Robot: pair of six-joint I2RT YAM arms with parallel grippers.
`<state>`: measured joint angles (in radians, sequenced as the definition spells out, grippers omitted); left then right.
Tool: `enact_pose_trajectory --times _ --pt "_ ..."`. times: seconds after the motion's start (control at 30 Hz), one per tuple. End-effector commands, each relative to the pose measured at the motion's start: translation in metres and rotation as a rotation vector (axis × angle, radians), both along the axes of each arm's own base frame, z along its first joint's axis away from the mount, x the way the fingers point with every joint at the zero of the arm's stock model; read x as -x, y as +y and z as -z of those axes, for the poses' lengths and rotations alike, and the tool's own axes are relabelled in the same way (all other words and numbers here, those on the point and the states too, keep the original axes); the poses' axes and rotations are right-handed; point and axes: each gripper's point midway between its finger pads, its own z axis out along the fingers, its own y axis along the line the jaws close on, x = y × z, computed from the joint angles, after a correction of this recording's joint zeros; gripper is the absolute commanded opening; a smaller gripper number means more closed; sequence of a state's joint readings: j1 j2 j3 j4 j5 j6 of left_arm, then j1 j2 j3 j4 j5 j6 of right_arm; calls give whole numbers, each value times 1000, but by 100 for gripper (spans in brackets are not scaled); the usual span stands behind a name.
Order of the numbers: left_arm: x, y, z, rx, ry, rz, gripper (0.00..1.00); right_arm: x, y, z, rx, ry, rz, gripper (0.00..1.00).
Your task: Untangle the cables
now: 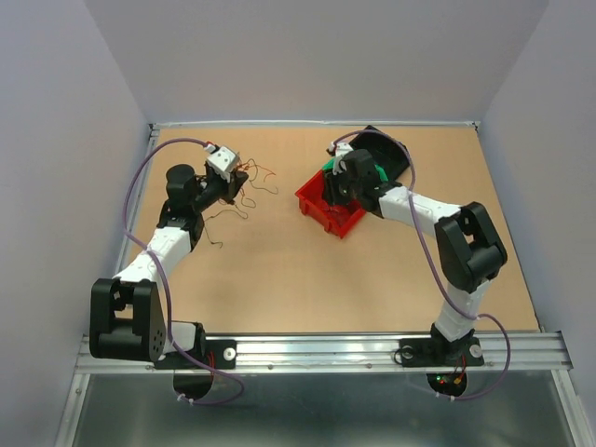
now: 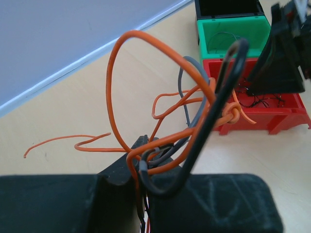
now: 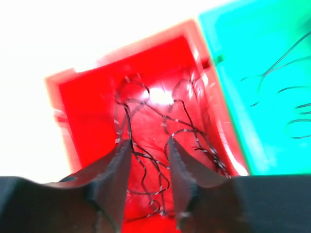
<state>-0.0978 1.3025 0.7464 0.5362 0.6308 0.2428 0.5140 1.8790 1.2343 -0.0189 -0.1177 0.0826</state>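
The cables (image 1: 250, 186) are a small tangle of thin orange, grey and black wires over the left of the table. My left gripper (image 1: 228, 177) is shut on that bundle. In the left wrist view the orange loops (image 2: 146, 73) and a black wire (image 2: 214, 111) rise out of the closed left gripper (image 2: 143, 170). My right gripper (image 1: 337, 191) hangs over the red bin (image 1: 321, 212). In the right wrist view the right gripper (image 3: 149, 143) stands open, and thin black wires (image 3: 146, 160) lie on the bin floor below and between the fingers.
A green bin (image 1: 328, 166) and a black bin (image 1: 386, 149) stand right behind the red one. Thin dark wires (image 3: 286, 92) lie in the green bin (image 3: 243, 58). A few loose wires (image 1: 219, 242) hang from the left gripper. The back wall is close.
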Motion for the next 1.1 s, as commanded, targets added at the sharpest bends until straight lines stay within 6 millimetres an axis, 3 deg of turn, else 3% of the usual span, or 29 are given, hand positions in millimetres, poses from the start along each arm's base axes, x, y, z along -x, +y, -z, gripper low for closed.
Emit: enact_pose_trajectory --times 0.0,0.2,0.23,0.27,0.3,0.37,0.43,0.63,0.83,1.07 --pt "6 -9 -19 -11 -70 55 0 -3 4 -65 -72 -130 13 45" --pt "16 -21 -17 -19 -65 130 0 9 2 -94 -113 -184 20 55" --pt "22 -27 -16 -22 -65 180 0 12 6 -106 -137 -211 -5 56" --pt "26 -31 -17 -18 -61 209 0 17 9 -103 -139 -200 -32 59" --pt "29 -34 -16 -26 -64 237 0 20 16 -117 -171 -239 -72 61" --pt "38 -43 -13 -25 -49 308 0 38 34 -124 -231 -249 -204 73" --pt "43 -48 -11 -34 -40 346 0 55 53 -137 -270 -282 -305 77" --pt "61 -66 0 -50 7 483 0 81 83 -156 -284 -410 -459 75" --pt "77 -74 3 -80 -8 590 0 86 86 -167 -331 -469 -478 72" --pt "81 -78 6 -89 0 614 0 105 81 -184 -384 -529 -523 70"
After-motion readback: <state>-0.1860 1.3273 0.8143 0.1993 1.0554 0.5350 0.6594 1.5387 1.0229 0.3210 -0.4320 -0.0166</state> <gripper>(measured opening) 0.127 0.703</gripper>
